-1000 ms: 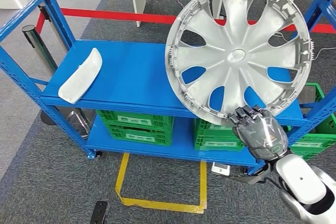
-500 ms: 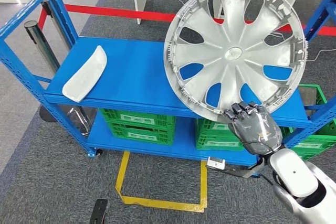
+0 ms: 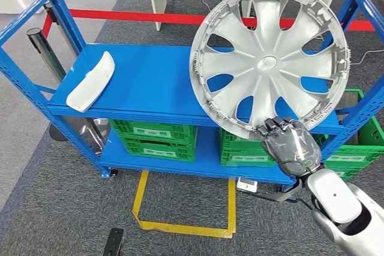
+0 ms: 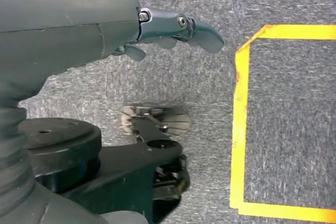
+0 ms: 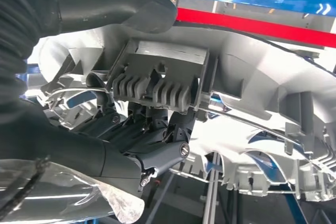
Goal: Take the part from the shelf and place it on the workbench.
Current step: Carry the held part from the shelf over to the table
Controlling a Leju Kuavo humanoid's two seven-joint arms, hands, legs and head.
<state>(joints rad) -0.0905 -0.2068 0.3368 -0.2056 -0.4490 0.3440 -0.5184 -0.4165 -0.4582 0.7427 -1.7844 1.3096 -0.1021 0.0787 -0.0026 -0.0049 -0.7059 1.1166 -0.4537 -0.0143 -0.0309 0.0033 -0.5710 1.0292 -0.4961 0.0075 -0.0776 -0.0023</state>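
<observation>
While the right hand point(image 3: 290, 148) clamps fingers on the near rim of the hubcap point(image 3: 269, 61), it looks light, stiff, brittle-clipped; left hand point(image 4: 174, 30) fingers apart, idle.

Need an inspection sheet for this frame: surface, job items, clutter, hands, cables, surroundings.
Surface: blue shelf, top level; workbench not seen.
Job's things: silver hubcap, held up tilted over the shelf's right end, gripped at its lower rim.
Clutter: white curved part lying on the shelf's left end; green crates on the lower level.
Hands: right hand grips the hubcap rim; left hand hangs over the carpet, holding nothing.
Cables: thin cable on the floor behind the shelf.
Surroundings: grey carpet, yellow floor tape, red barrier strip.
</observation>
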